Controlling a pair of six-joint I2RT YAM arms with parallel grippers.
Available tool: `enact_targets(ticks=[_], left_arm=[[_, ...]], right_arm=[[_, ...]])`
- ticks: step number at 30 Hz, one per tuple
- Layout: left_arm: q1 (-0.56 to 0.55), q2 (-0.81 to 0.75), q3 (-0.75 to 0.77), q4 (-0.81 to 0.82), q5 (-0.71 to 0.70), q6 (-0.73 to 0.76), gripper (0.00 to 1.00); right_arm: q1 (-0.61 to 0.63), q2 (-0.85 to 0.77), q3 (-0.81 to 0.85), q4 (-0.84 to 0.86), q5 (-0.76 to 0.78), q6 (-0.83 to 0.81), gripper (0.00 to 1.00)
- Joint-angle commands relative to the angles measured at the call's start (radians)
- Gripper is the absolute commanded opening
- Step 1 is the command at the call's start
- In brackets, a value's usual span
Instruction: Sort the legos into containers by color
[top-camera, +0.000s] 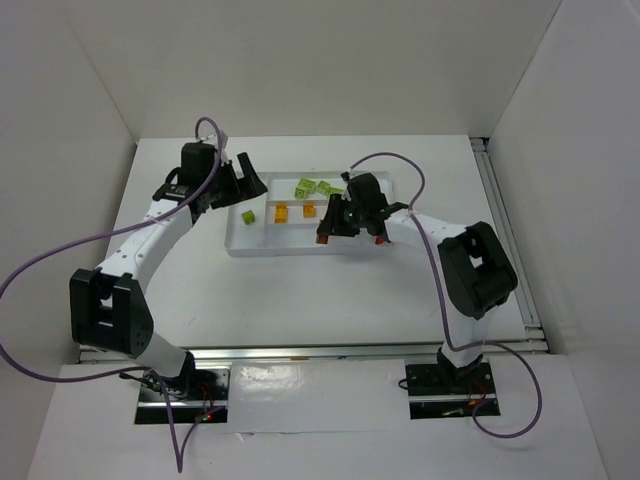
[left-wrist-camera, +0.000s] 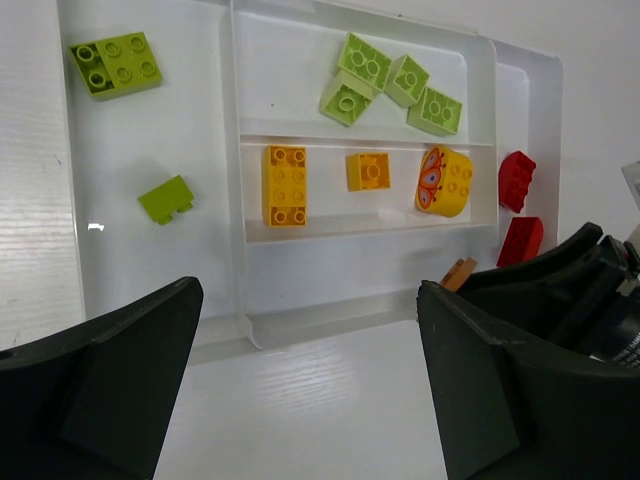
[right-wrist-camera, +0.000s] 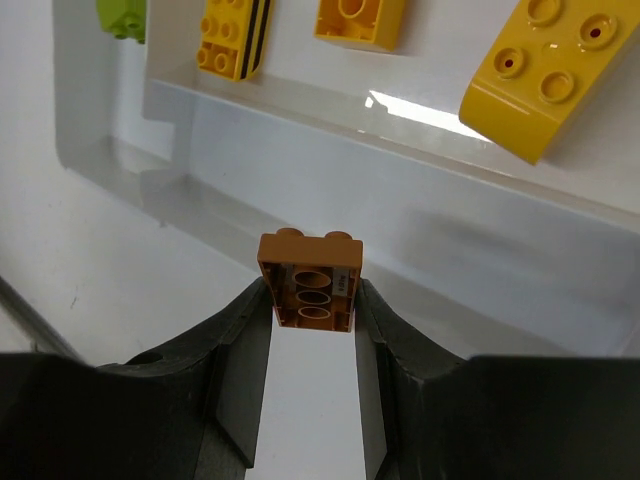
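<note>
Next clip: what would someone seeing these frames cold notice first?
The right hand pinches a small brownish-orange brick, underside toward its camera, above the white tray's near section. In the tray the colours sit in bands: lime green bricks in the far section, yellow-orange ones in the row below, red ones at the right end. The left hand hangs wide open and empty.

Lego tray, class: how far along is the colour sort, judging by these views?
Done: three yellow-orange bricks share the middle section, reds the right one. In hand: the right claw grips a brownish brick; the left claw is open, empty. Left: two greens lie in another section than the green cluster.
</note>
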Motion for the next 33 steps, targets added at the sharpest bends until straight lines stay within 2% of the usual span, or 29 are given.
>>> enact_targets(ticks=[1, 4, 8, 9, 11, 12, 15, 18, 20, 21, 24, 28, 33], left_arm=[[0.004, -0.037, -0.003, 0.001, 0.022, 0.0, 0.99], [0.004, -0.028, -0.003, -0.008, 0.034, 0.0, 0.99], [0.004, -0.017, -0.003, -0.008, 0.045, 0.011, 0.99], [0.004, -0.017, 0.006, -0.008, 0.045, 0.02, 0.99], [0.004, -0.008, 0.006, -0.017, 0.045, 0.02, 0.99], [0.004, -0.008, 0.006, -0.017, 0.045, 0.02, 0.99], [0.004, -0.008, 0.006, -0.017, 0.045, 0.02, 0.99], [0.004, -0.008, 0.006, -0.017, 0.045, 0.029, 0.99], [0.004, -0.008, 0.017, -0.029, 0.045, 0.029, 0.99], [-0.006, -0.017, 0.017, -0.029, 0.045, 0.038, 0.99], [-0.006, -0.031, 0.026, -0.039, 0.034, 0.047, 0.99], [-0.006, -0.069, 0.026, -0.039, 0.015, 0.048, 0.99], [-0.006, -0.101, 0.015, -0.039, -0.044, 0.037, 0.99]], right_arm=[[0.028, 0.033, 0.077, 0.074, 0.081, 0.017, 0.15], [0.037, 0.045, 0.077, 0.097, 0.106, 0.035, 0.16], [0.037, 0.045, 0.086, 0.087, 0.131, 0.035, 0.51], [0.048, 0.045, 0.086, 0.064, 0.131, 0.026, 0.67], [0.048, 0.045, 0.11, 0.024, 0.146, 0.015, 0.75], [0.048, 0.028, 0.111, 0.014, 0.163, 0.005, 0.83], [0.059, -0.03, 0.12, -0.041, 0.219, 0.004, 0.86], [0.068, -0.129, 0.109, -0.123, 0.42, 0.007, 0.93], [0.068, -0.176, 0.097, -0.186, 0.585, 0.033, 0.98], [0.068, -0.211, 0.086, -0.255, 0.767, 0.053, 1.0], [0.045, -0.246, 0.062, -0.363, 1.061, 0.144, 1.0], [-0.019, -0.266, 0.052, -0.585, 1.184, 0.248, 1.0], [-0.055, -0.286, -0.001, -0.65, 1.175, 0.311, 1.0]])
